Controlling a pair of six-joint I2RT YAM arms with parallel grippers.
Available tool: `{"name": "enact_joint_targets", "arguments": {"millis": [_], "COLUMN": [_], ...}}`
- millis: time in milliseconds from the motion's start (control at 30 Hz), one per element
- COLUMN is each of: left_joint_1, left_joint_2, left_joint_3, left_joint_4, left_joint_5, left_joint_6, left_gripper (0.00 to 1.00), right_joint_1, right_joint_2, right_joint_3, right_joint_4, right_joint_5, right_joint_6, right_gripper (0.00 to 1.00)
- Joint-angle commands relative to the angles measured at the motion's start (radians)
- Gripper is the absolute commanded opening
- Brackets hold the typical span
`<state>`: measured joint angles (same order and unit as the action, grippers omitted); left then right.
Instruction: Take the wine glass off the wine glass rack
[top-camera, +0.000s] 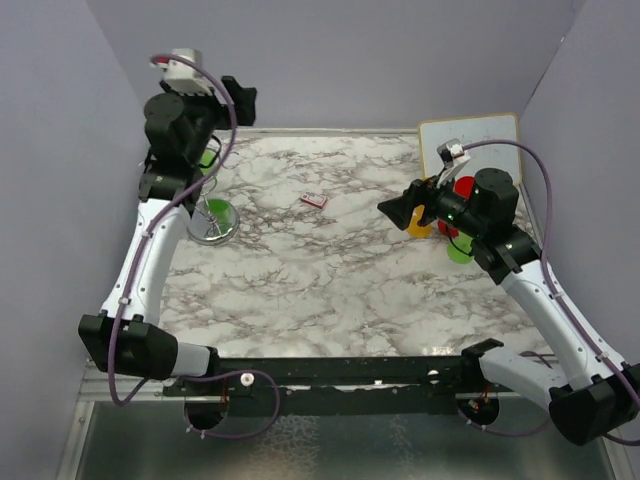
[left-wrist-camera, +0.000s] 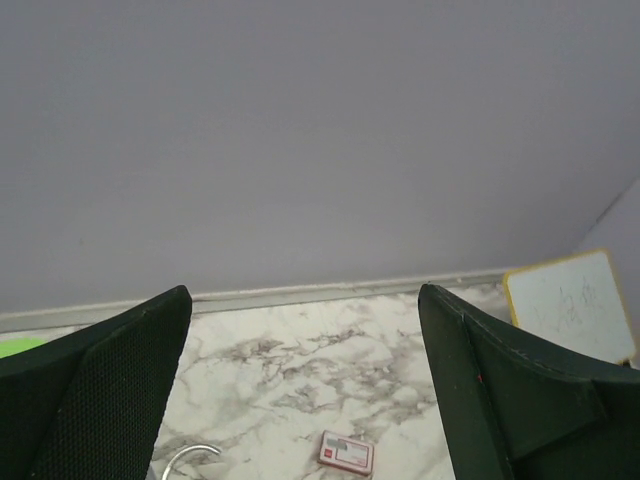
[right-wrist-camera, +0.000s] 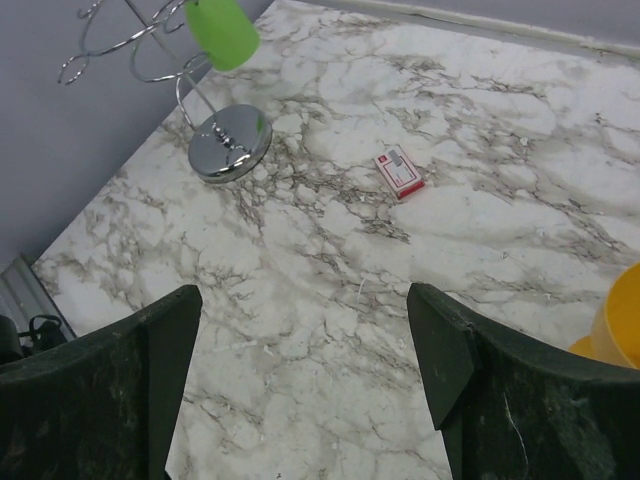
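— Did the grippers hold something?
— No, the left gripper (left-wrist-camera: 303, 298) and right gripper (right-wrist-camera: 303, 298) were spread, empty. The wine glass (right-wrist-camera: 222, 30) hung on the wine glass rack (right-wrist-camera: 230, 145), far ahead-left of the right one.

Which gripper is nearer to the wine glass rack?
Left. The left gripper hovers raised close above the wine glass rack at the table's left; the right gripper is far across the table, on its right side.

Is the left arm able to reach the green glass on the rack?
Probably yes. The left gripper is up beside the wine glass rack, jaws open, and nothing seems to block the hanging wine glass. It points toward the back wall, so it must turn.
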<state>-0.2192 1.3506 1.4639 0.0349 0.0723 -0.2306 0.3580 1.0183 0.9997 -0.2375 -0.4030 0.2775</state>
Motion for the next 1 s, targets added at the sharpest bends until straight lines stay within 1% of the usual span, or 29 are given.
{"name": "enact_joint_targets", "arguments": {"millis": [0, 133, 233, 300, 433, 567, 700, 833, 967], "left_joint_1": [0.245, 0.405, 0.481, 0.513, 0.535, 0.537, 0.538, 0.538, 0.538], "left_joint_2": [0.038, 0.077, 0.111, 0.124, 0.158, 0.195, 0.215, 0.24, 0.267], "left_joint_3": [0.07, 0.052, 0.047, 0.035, 0.044, 0.056, 0.055, 0.074, 0.083], "left_joint_4": [0.014, -0.003, -0.041, -0.051, -0.068, -0.114, -0.146, -0.172, -0.176], "left_joint_5": [0.17, 0.192, 0.202, 0.188, 0.165, 0.155, 0.131, 0.106, 0.125], "left_joint_6": [-0.353, -0.517, -0.615, -0.649, -0.657, -0.672, -0.669, -0.623, -0.601], "left_gripper": [0.97, 0.97, 0.95, 0.95, 0.94, 0.84, 0.8, 0.79, 0.7], "right_joint_1": [-0.003, -0.003, -0.002, -0.003, -0.002, -0.003, -0.002, -0.003, -0.003], "right_joint_2": [-0.018, -0.01, -0.008, -0.006, 0.003, 0.014, 0.02, 0.026, 0.03], "right_joint_3": [-0.019, -0.013, -0.015, -0.02, -0.022, -0.018, -0.016, -0.017, -0.018], "right_joint_4": [0.059, 0.062, 0.07, 0.073, 0.074, 0.075, 0.074, 0.076, 0.077], "right_joint_5": [-0.081, -0.101, -0.113, -0.116, -0.123, -0.13, -0.131, -0.136, -0.138], "right_joint_6": [0.023, 0.029, 0.033, 0.034, 0.035, 0.035, 0.036, 0.036, 0.037], "right_gripper": [0.85, 0.85, 0.85, 0.85, 0.85, 0.85, 0.85, 0.84, 0.84]}}
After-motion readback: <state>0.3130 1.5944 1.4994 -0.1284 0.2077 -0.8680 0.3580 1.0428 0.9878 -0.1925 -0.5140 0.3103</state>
